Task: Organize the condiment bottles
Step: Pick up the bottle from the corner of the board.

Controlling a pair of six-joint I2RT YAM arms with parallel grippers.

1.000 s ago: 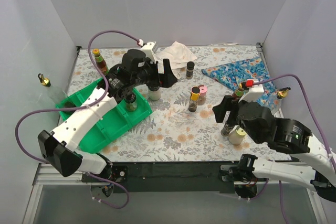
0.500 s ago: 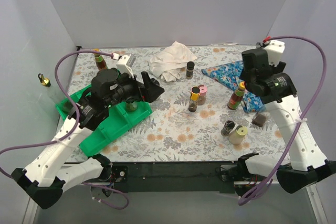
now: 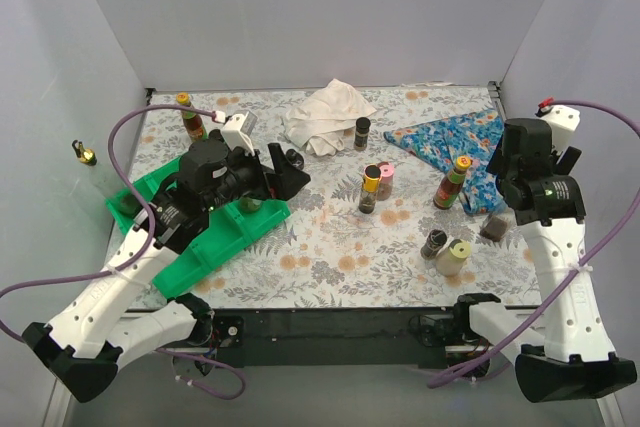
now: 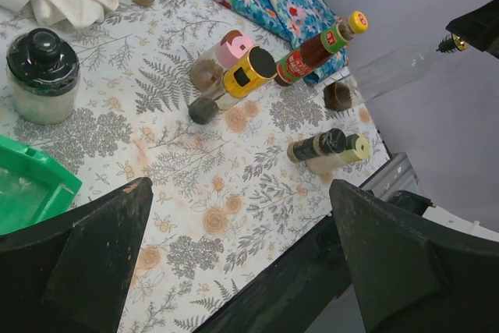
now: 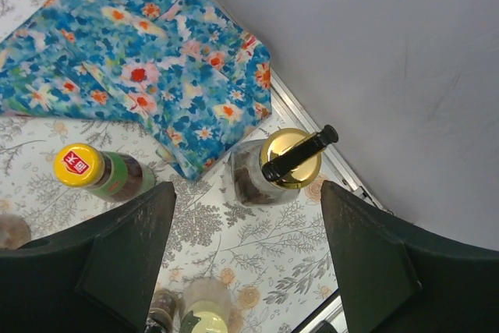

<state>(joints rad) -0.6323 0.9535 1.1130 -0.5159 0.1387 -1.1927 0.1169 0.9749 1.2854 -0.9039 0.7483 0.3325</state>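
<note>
Most bottles (image 3: 361,133) stand loose on the table (image 3: 320,257): a yellow-capped jar (image 3: 371,187) beside a pink-capped jar (image 3: 385,179) at centre, a sauce bottle (image 3: 452,182) at the edge of the blue cloth (image 3: 430,137), a dark jar (image 3: 434,243) beside a cream bottle (image 3: 452,257) near the front, and a gold-lidded bottle (image 5: 253,181) by the right wall. A black-capped jar (image 4: 43,76) stands just past the tray (image 3: 225,237). Left gripper (image 4: 240,186): above the tray's far corner, jaws spread wide, empty. Right gripper (image 5: 245,193): right by the top of the gold-lidded bottle, fingers apart, holding nothing.
</note>
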